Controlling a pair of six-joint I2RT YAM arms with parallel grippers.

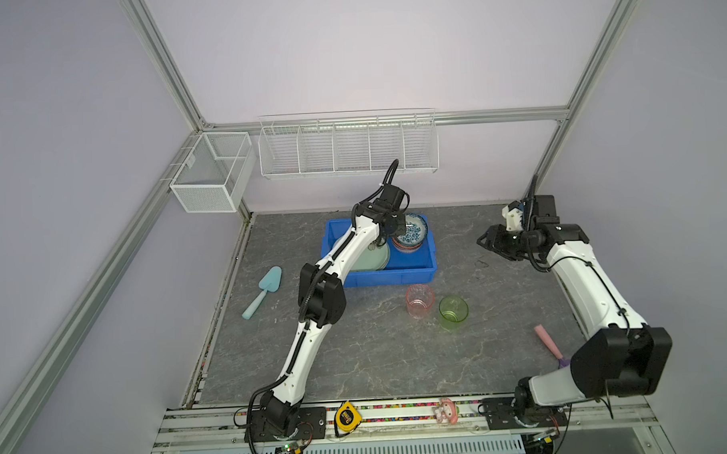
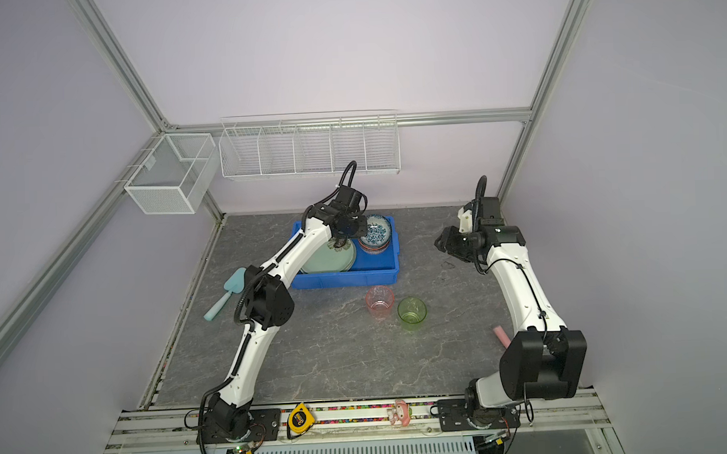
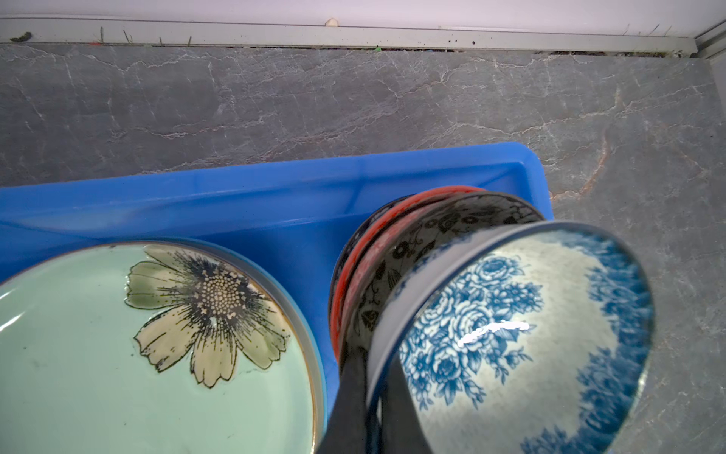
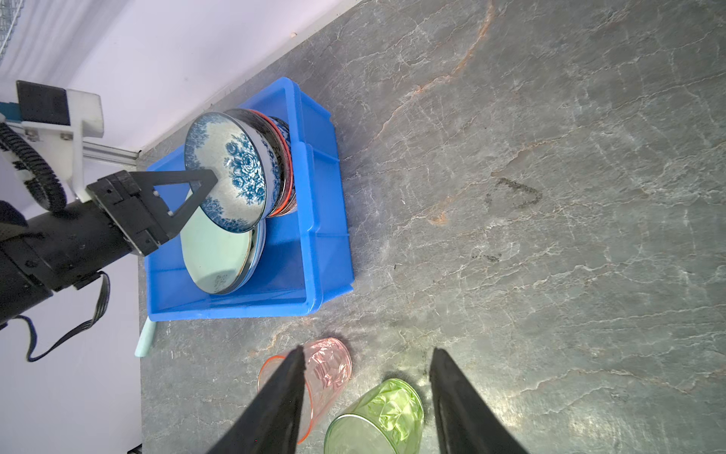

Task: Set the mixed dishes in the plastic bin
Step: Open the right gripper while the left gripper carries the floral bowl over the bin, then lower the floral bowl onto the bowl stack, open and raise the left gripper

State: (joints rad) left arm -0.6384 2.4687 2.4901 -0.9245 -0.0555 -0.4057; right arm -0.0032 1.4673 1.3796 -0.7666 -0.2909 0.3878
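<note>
Left gripper (image 4: 201, 188) is pinched on the near rim of the blue-flowered bowl (image 4: 231, 169), one finger inside and one outside. The bowl sits tilted over the stack (image 3: 396, 243) of nested bowls at the 3 o'clock end of the bin (image 1: 388, 277). It may already touch the top bowl of the stack; the gap is hard to read from here. The green plate (image 3: 78, 353) lies on other plates at the bin's 9 o'clock end, just beside the stack.

Step in hand, as I judge it: seat this bowl. Level it first, lower it straight into the nest, and part the jaws only once it bears weight. Then lift out vertically so the inner finger doesn't hook the rim and tip the stack toward the plate.

Right gripper (image 4: 368, 350) hangs spread and empty, well apart at 3 o'clock of the bin. The pink cup (image 1: 419, 301) and green cup (image 1: 453, 312) stand upright on the table (image 1: 358, 361) at 5 o'clock of the bin, not yet binned. They look light and thin-walled, so grip them gently.
</note>
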